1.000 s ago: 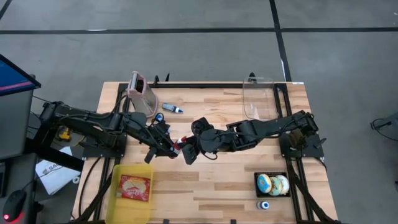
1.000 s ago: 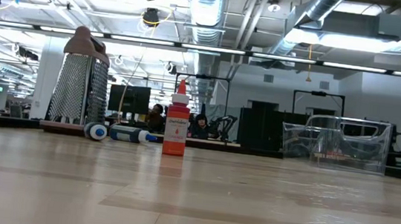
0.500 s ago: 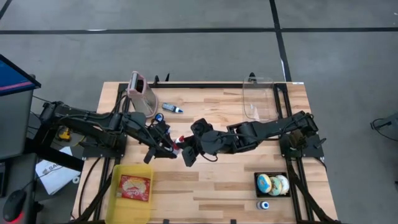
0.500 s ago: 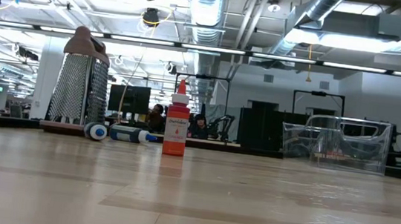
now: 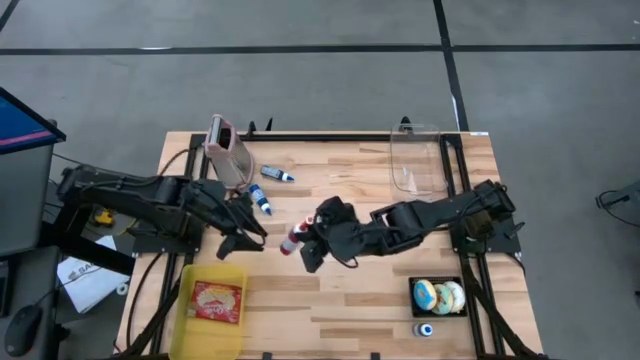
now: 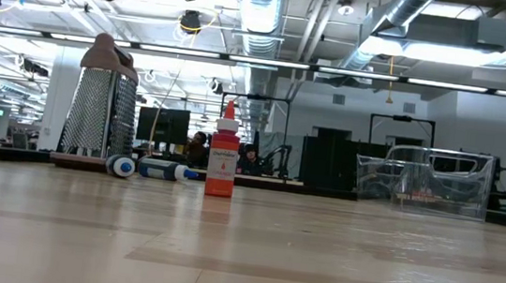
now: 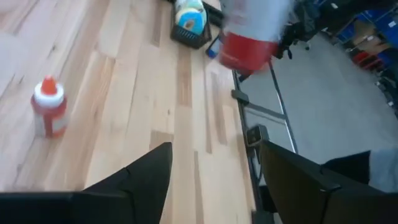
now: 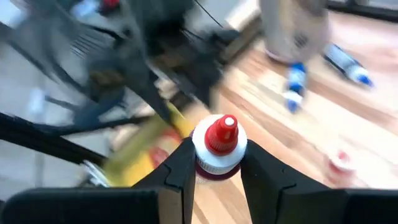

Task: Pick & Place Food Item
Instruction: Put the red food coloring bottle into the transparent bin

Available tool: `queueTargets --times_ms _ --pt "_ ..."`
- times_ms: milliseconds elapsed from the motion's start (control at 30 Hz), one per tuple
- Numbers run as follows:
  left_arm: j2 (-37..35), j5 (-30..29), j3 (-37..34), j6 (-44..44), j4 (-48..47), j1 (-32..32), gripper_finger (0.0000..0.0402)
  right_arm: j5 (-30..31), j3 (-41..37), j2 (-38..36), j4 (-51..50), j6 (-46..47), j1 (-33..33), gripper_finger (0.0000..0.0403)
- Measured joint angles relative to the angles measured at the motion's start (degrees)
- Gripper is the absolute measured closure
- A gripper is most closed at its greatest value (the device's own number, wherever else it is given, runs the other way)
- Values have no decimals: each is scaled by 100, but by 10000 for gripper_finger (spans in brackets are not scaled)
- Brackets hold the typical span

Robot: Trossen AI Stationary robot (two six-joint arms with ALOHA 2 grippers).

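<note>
Two dark, bumpy robot arms with many joints. Thin black cables loop along them. Each ends in two flat, black, pointed fingers (image 7: 146, 180).

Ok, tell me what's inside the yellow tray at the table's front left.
The yellow tray holds one flat red-and-orange packet lying face up. Whatever lies under that packet is covered, so it can't be seen.

Bright, even light comes from ceiling strip lamps (image 6: 196, 53). Shadows on the pale wooden table (image 5: 350, 300) are soft. Both wrist views are motion-blurred; the low view's near tabletop is soft.
</note>
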Motion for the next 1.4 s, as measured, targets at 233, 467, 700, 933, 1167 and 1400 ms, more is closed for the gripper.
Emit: queueTargets --times_ms 233,467,700,933,1167,1400 --pt "-954 22 0 -427 -1236 -39 167 377 -8 -340 -2218 1093 167 312" --pt "-1581 -171 -11 -891 -1499 -159 167 660 -58 -740 -4387 2453 -34 312" --pt "-1628 -236 -13 -1018 -1851 -743 168 734 -1029 -1411 -4363 2809 -846 312" --pt "-1644 -839 -13 -1058 -1855 -1412 169 533 -2595 -2173 -4368 3776 -1691 312" --pt "-1644 -1942 -13 -944 -1518 -1587 169 624 -3894 -3061 -4242 4351 -2629 312" --pt "-1523 -3123 -13 -944 -1147 -1587 169 842 -4958 -3385 -2870 2988 -3953 313"
